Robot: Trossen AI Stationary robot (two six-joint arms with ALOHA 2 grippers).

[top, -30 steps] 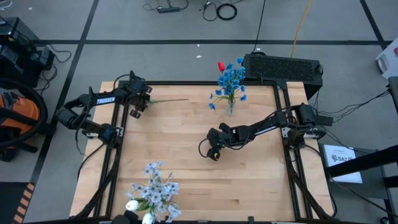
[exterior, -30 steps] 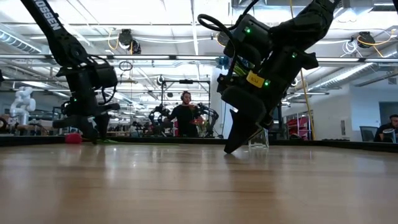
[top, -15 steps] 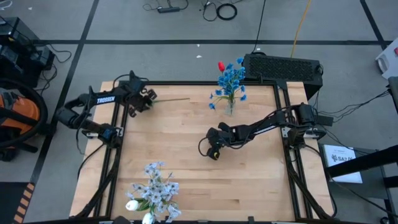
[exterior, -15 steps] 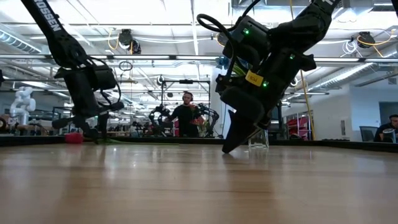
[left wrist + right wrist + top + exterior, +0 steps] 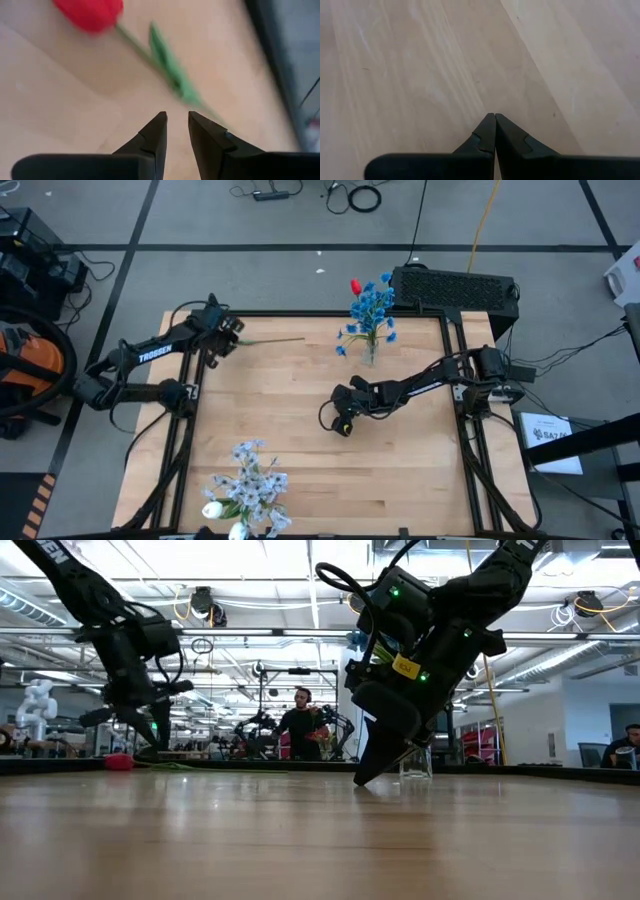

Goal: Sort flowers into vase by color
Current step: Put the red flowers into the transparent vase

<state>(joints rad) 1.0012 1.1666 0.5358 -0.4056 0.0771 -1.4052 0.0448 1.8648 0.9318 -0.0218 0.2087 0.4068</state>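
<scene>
From above, a red flower (image 5: 262, 340) lies on the pale wood table (image 5: 300, 460) near its far left corner, its thin green stem straight, with the left gripper (image 5: 222, 340) over its head end. The right gripper (image 5: 343, 426) rests mid-table.

Low down, the red bud (image 5: 119, 762) touches the tabletop.

The left wrist shows a smooth red bud (image 5: 90, 12) and a flat green leaf (image 5: 170, 70) beyond narrowly parted fingers (image 5: 152, 135) holding nothing.

The right wrist shows fingers (image 5: 485, 132) pressed together over grained planks.

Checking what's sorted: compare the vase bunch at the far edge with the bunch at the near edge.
The far bunch is bright blue with one red bud; the near bunch is pale white-lavender with white buds. The far bunch stands in a clear vase; the near bunch's holder is hidden. Both sit at table edges.
</scene>
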